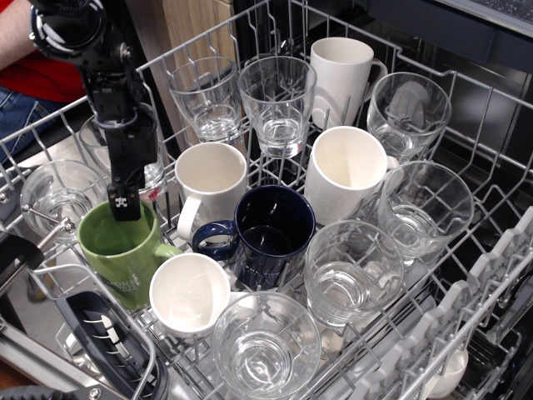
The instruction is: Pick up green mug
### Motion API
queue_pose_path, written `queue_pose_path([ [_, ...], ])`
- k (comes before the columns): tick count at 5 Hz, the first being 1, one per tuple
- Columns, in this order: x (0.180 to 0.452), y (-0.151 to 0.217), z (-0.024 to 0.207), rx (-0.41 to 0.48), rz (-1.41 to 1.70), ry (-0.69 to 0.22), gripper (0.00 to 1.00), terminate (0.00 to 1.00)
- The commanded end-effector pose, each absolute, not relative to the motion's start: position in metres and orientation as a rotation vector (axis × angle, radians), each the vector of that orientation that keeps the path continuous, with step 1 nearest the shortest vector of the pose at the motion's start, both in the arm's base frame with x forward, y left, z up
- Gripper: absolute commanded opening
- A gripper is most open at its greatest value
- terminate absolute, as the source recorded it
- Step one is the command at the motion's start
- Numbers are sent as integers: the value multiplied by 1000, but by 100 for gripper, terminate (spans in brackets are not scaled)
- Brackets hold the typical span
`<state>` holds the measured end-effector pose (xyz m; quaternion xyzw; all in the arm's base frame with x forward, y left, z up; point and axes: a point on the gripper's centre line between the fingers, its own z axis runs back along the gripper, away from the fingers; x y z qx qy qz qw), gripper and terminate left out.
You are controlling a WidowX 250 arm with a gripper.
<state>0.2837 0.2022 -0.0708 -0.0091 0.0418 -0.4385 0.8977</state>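
The dishwasher rack (466, 275) held glasses and mugs mouth-up between its wire tines, which kept them apart. The green mug (123, 250) sat at the front left, beside a white mug (190, 293) and the navy mug (271, 233). The gripper (123, 202) hung at its back rim, apparently to pinch the wall; whether its fingers were spread I cannot tell

text: none legible | green mug (123, 247): faint pale print, unreadable

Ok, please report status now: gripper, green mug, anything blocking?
Gripper at back rim of green mug, grip state unclear. Mug sits in rack, not lifted. White mug and navy mug crowd its handle side.
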Motion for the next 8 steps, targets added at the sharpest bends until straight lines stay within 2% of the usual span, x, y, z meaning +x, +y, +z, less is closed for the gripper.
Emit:
queue_pose_path([
  [1,296,199,-86,21,-888,56,100,0],
  [2,298,194,-89,7,-836,71,0,0],
  [3,299,194,-83,-38,-812,49,0,0],
  [4,303,189,-69,-68,-781,70,0,0],
  [5,304,186,-59,-129,-778,33,0,0],
  [7,312,179,4,-269,-734,70,0,0],
  [8,315,175,30,-313,-713,99,0,0],
])
